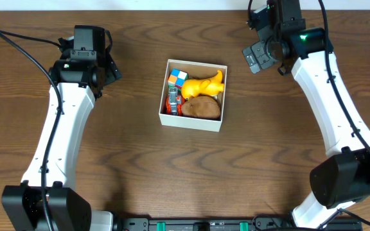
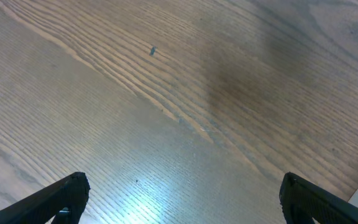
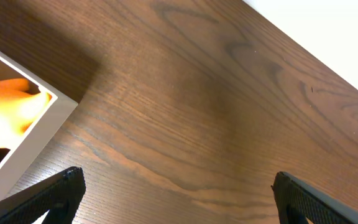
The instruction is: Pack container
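Overhead and wrist views of a dark brown wooden counter (image 1: 140, 167). The square, shallow, open-topped white cardboard container (image 1: 190, 122) is seen at the middle of the counter, somewhat nearer the far edge, lying between the two arms and touched by neither. Four things are held in it: a multicoloured puzzle cube (image 1: 178, 79) at the far-left inner corner, a yellow toy animal (image 1: 204, 85) along the right side, a brown rounded soft-looking piece (image 1: 202, 107) at the near side, and a small red and grey toy (image 1: 173, 102) against the left wall. The left hand (image 2: 182, 198) is held open and empty over bare wood towards the left edge; the right hand (image 3: 176, 193) is likewise spread wide and empty, near the far edge, with one white corner of the container in its view. The container is judged light, with thin walls that would buckle if squeezed from outside. It is best pinched over the rim of the far wall, where tan floor shows bare, and kept level so that nothing is spilled
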